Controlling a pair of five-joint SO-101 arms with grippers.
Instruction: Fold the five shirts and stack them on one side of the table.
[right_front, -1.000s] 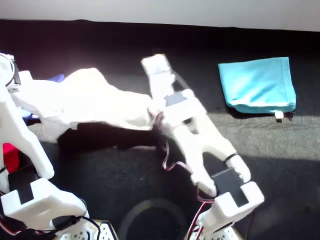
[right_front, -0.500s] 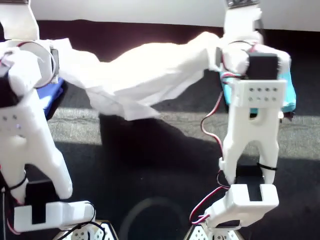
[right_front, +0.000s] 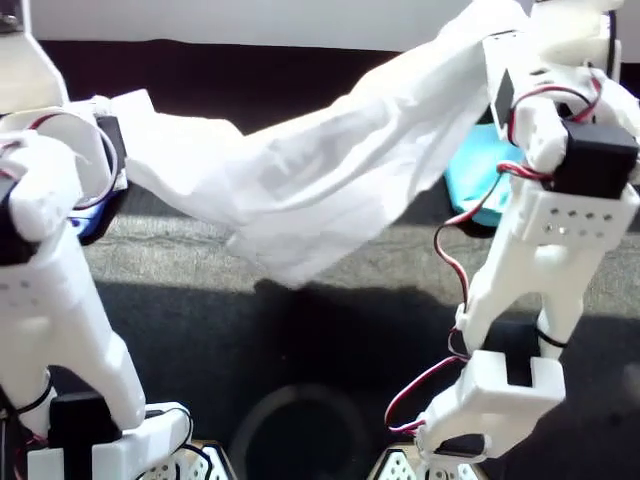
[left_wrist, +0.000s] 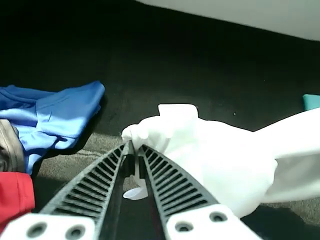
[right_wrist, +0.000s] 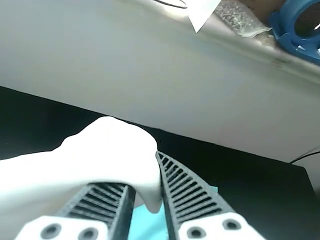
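White shirt (right_front: 320, 170): held stretched between both pincers.
Left pincer (left_wrist: 135, 148): closed on one shirt end.
Right pincer (right_wrist: 147, 172): closed on opposite end.
Turquoise shirt (right_front: 470, 188): seen below right pincer.

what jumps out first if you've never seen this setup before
A white shirt hangs stretched in the air above the table, pinched at one end by the left gripper and at the other by the right gripper. Behind the right arm a folded turquoise shirt lies on the dark table. Near the left arm lie a crumpled blue shirt and a red cloth.
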